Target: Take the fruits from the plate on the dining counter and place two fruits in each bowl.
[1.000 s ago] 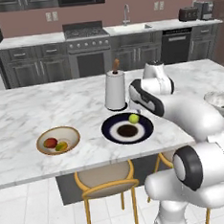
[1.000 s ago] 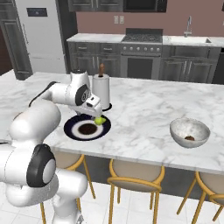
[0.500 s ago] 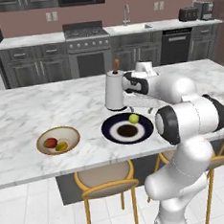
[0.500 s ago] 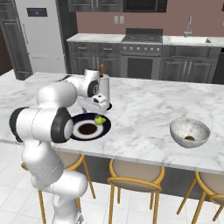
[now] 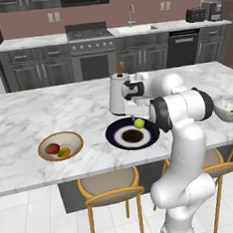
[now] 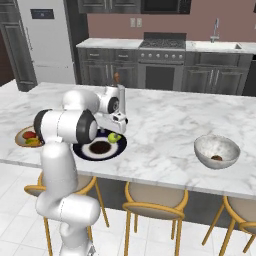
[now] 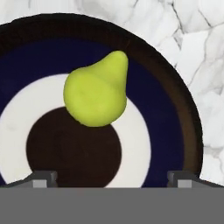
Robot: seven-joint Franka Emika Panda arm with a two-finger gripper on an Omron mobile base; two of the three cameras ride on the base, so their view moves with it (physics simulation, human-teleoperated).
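A yellow-green pear (image 7: 96,92) lies on the navy plate (image 7: 175,109), just off its brown centre. My gripper (image 7: 112,177) hangs above the plate, a little to one side of the pear, open, with nothing held. From the base, the gripper (image 5: 138,111) is over the plate (image 5: 115,137). The tan bowl (image 5: 43,145) holds a red fruit (image 5: 53,148) and a yellow one (image 5: 64,152). In the pale grey bowl (image 6: 216,145) lies a brownish fruit (image 6: 216,157). All stand on the dining counter (image 5: 48,114).
A white canister (image 5: 117,93) with a brown top stands just behind the plate, close to my hand. Wooden stools (image 5: 110,186) line the counter's near edge. Dark cabinets and a stove (image 5: 90,46) run along the back wall.
My hand has moved left and come to stand over the plate. The arm's elbow has swung in from the right toward the base. The fruits and bowls have not moved.
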